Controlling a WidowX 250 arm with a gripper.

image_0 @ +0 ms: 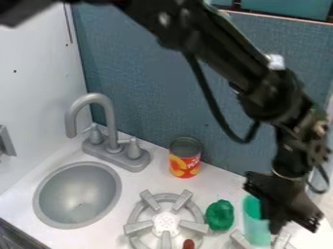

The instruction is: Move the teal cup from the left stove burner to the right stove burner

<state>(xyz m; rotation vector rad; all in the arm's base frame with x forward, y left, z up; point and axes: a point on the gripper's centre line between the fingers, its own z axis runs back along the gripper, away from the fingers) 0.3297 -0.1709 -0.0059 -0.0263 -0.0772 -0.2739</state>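
The green cup appears upright, close beside the hand at the lower right. Whether the hand is apart or clamped cannot be told. For work at the cup, centre the hand squarely over its wall, apply light, even pressure, and avoid the burner prongs and green lump.

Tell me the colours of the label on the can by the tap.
The can's label is red and yellow-orange, clearest in the camera view.
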